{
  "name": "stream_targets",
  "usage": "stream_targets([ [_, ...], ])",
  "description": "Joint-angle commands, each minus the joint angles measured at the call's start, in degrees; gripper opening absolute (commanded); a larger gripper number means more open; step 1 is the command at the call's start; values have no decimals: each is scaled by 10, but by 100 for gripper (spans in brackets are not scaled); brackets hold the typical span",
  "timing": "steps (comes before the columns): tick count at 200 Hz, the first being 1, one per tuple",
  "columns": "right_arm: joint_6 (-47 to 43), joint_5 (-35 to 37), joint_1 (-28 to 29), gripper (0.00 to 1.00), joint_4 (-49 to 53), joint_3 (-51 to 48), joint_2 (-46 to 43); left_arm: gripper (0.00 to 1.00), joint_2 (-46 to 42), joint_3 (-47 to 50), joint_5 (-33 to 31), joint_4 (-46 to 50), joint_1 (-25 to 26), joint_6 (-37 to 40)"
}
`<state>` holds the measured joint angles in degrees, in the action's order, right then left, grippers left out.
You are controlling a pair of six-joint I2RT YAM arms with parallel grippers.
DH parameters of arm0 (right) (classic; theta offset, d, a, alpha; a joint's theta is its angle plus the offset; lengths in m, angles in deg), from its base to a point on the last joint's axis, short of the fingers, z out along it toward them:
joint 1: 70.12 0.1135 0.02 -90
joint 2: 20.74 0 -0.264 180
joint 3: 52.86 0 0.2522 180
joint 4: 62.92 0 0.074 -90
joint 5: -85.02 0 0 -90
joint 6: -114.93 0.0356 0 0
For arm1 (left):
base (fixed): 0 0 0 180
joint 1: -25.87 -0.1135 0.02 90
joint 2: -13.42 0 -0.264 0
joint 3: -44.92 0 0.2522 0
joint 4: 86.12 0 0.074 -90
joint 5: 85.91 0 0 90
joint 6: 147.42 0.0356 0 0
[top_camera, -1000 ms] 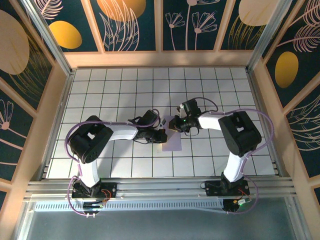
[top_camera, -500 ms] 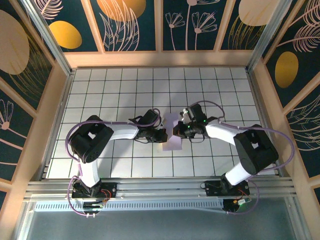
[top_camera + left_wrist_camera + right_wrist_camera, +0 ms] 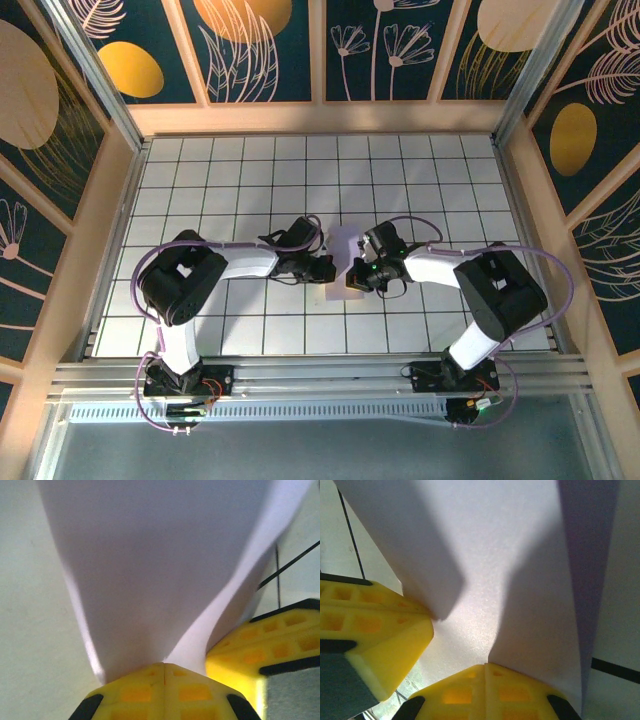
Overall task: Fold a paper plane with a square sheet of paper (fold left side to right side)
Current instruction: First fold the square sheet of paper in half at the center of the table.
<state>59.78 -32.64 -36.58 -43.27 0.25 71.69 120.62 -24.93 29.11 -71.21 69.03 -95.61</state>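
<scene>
The square sheet of paper [image 3: 345, 246], pale lavender, sits near the middle of the white tiled table [image 3: 250, 180], just in front of the two arms and between their wrists. It is no longer flat: the wrist views show it rising in a soft curve with a shaded fold running along it. The left gripper [image 3: 324, 270] reaches in from the left side of the sheet, and the right gripper [image 3: 354, 277] from the right, so the two ends meet just beside each other at the near part of the paper. In the left wrist view the yellow fingers [image 3: 135, 692] are pressed together with no gap at their seam, and the sheet fans up and away from that seam, so this gripper is clenched on the paper's edge. A yellow finger of the other arm sits close by at the right of that view, touching or nearly touching the same sheet. In the right wrist view the fingers are likewise closed tight, with the paper spreading out from their tips, so the right gripper is also grasping the sheet. The black grid lines of the table show past the paper's edges on both sides
</scene>
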Motion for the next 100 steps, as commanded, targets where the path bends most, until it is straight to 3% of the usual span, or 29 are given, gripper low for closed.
stream_targets([
  [1,-13,57,5,0,34,-17,18,2,-1,-24,1,-11,-5,-15],
  [100,-31,92,-2,0,40,-27,43,1,43,-32,-7,-50,-20,8],
])
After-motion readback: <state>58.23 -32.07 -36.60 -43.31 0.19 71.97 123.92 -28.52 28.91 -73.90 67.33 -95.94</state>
